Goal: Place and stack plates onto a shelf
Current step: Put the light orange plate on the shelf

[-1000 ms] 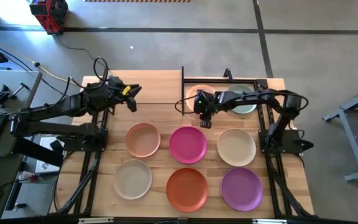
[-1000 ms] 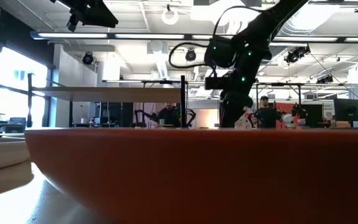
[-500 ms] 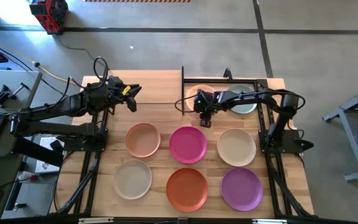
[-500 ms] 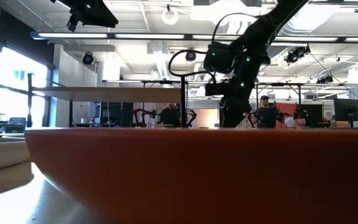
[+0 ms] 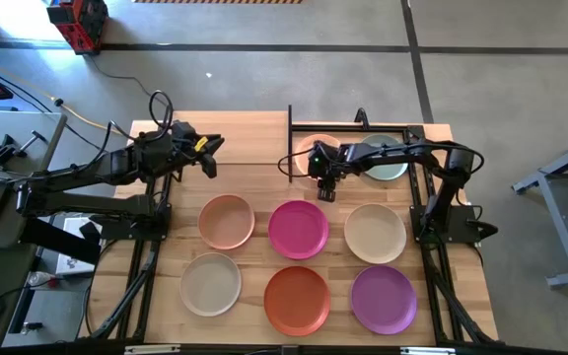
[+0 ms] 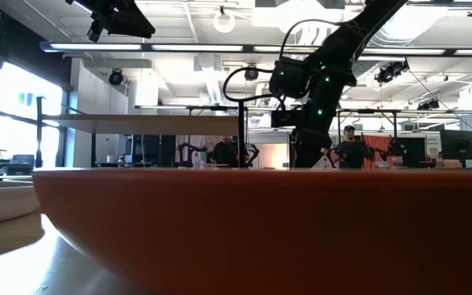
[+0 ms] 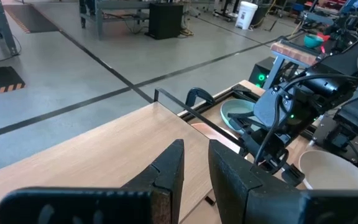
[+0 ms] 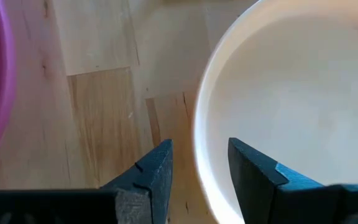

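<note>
The peach plate (image 5: 314,148) and the pale green plate (image 5: 390,169) lie side by side inside the shelf's black frame (image 5: 290,138) at the far right. My right gripper (image 5: 325,192) points steeply down at the peach plate's near rim (image 8: 199,134). It is open (image 8: 201,149), with one finger inside the rim and one outside, and a gap shows on both sides. The plate looks pale in this wrist view. My left gripper (image 5: 212,156) hangs high over the far left of the table, narrowly open (image 7: 196,149) and empty.
Six plates lie on the table in two rows: tan-pink (image 5: 227,221), magenta (image 5: 298,229) and cream (image 5: 375,233), then beige-grey (image 5: 211,284), orange (image 5: 297,300) and purple (image 5: 384,299) nearer. The orange plate's rim (image 6: 260,221) fills the low view. People stand in the room beyond.
</note>
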`<control>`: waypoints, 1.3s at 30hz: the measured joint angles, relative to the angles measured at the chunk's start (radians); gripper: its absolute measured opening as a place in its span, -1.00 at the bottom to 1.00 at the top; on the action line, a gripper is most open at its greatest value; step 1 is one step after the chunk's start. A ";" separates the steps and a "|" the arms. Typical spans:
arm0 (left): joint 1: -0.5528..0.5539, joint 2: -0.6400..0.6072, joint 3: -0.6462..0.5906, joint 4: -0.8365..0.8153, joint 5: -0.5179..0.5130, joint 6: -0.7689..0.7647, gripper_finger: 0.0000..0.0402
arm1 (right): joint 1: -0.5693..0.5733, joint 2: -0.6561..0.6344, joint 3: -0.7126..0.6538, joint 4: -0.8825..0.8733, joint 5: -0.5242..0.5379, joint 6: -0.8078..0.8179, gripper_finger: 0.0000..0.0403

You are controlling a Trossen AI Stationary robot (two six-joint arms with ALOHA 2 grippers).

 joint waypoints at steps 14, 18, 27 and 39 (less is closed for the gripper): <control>0.000 0.000 0.000 0.000 0.000 0.000 -0.69 | 0.002 0.047 0.000 -0.003 0.018 0.018 -0.37; 0.000 0.000 0.000 0.000 0.000 0.000 -0.69 | 0.002 0.047 0.000 -0.003 0.013 0.019 -0.60; 0.000 0.000 0.000 -0.002 0.000 0.000 -0.69 | 0.001 0.034 0.000 -0.026 0.023 0.065 -0.94; 0.000 0.000 0.000 -0.003 0.000 0.000 -0.69 | 0.004 -0.132 0.000 -0.059 0.021 0.218 -1.00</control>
